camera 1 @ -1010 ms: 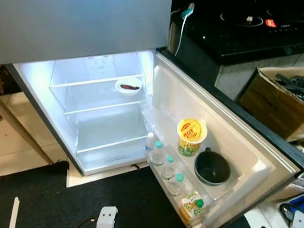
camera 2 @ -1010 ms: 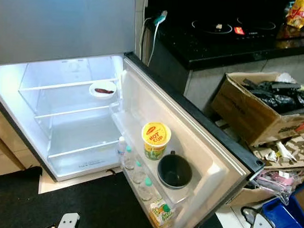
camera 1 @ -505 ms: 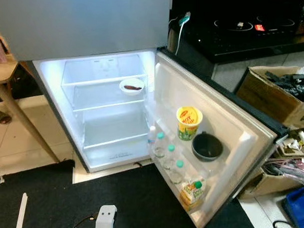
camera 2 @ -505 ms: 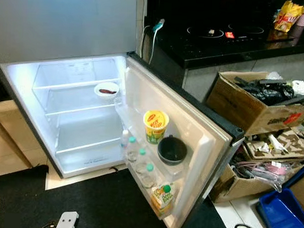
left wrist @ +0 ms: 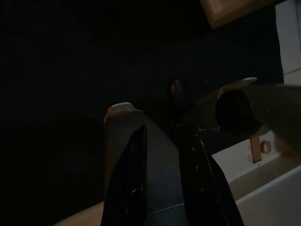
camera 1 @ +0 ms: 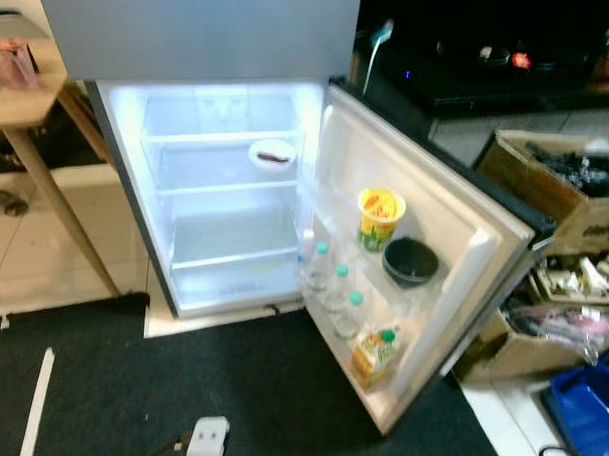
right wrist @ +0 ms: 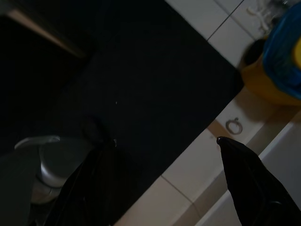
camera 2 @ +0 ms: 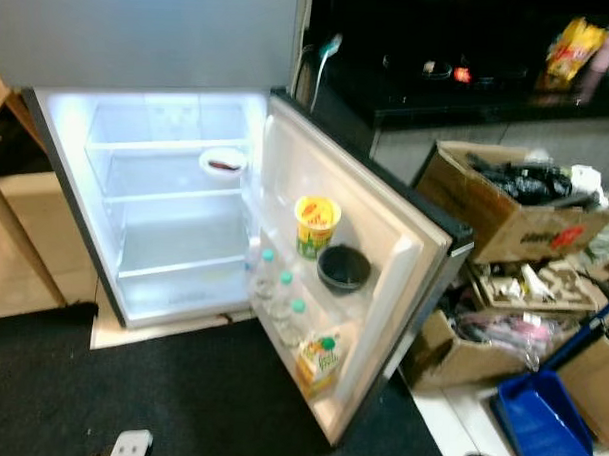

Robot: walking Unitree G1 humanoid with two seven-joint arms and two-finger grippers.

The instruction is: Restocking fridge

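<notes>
Nearest my feet, a black mat [camera 1: 229, 395] covers the floor, with a small white piece [camera 1: 207, 440] lying on it at the bottom edge of the head view. Down at my sides both arms hang idle: the left gripper [left wrist: 162, 136] points at the dark mat with its two black fingers close together, a narrow gap between them; the right gripper [right wrist: 164, 150] hangs over the mat's edge and pale floor tiles [right wrist: 197, 174], fingers spread wide apart, nothing between them. Just past the mat stands the fridge [camera 1: 226, 195], lower compartment lit, its door [camera 1: 434, 243] swung open toward my right. On the door's lowest rack I see a yellow juice carton [camera 1: 372, 355] nearest me, then a row of clear bottles with teal caps [camera 1: 334, 289] running back toward the hinge. One rack up sit a dark bowl [camera 1: 410, 262] and, beside it toward the hinge, a yellow noodle cup [camera 1: 381, 217]. Inside the cabinet, glass shelves [camera 1: 221, 190] are mostly bare; a small white dish [camera 1: 273, 154] with something dark in it rests on the upper shelf at the right end. To my right, cardboard boxes [camera 2: 510, 210] of clutter and a blue bin [camera 2: 538, 421] crowd the floor. To my left, a wooden table leg [camera 1: 60, 214]. Farthest back, a black cooktop [camera 2: 440, 78] on a dark counter.
</notes>
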